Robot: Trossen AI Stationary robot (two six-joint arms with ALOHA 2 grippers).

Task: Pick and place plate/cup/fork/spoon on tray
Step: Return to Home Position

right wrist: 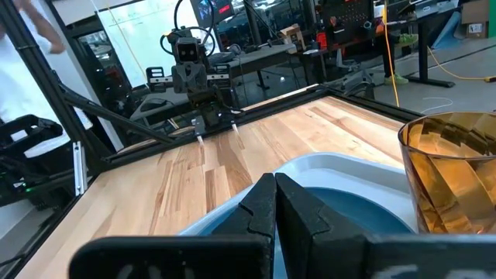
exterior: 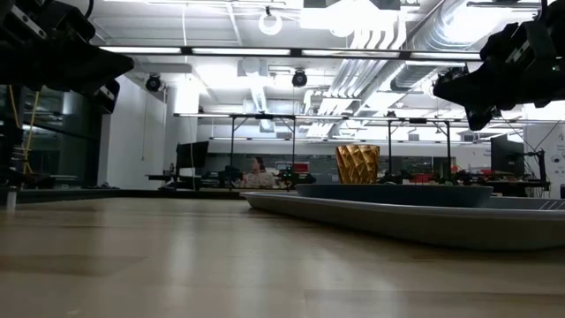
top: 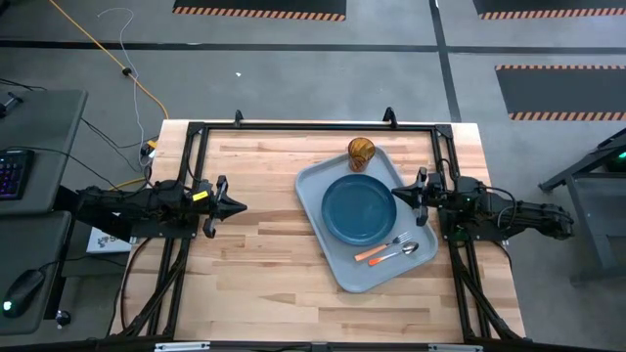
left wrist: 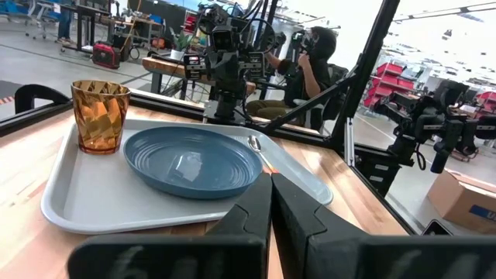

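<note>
The tray (top: 342, 265) holds plate (top: 359, 208), cup (top: 361, 153), fork (top: 377, 251) and spoon (top: 403, 250). The right tool (top: 398, 195), closed and empty, hangs over the tray's right edge beside the plate; the left tool (top: 238, 205), also closed, waits left of the tray.

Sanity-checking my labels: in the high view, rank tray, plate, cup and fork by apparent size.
1. tray
2. plate
3-4. fork and cup: unsure, the fork is longer, the cup wider.

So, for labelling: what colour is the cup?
The cup is amber-brown and faceted; left wrist view shows it best.
</note>
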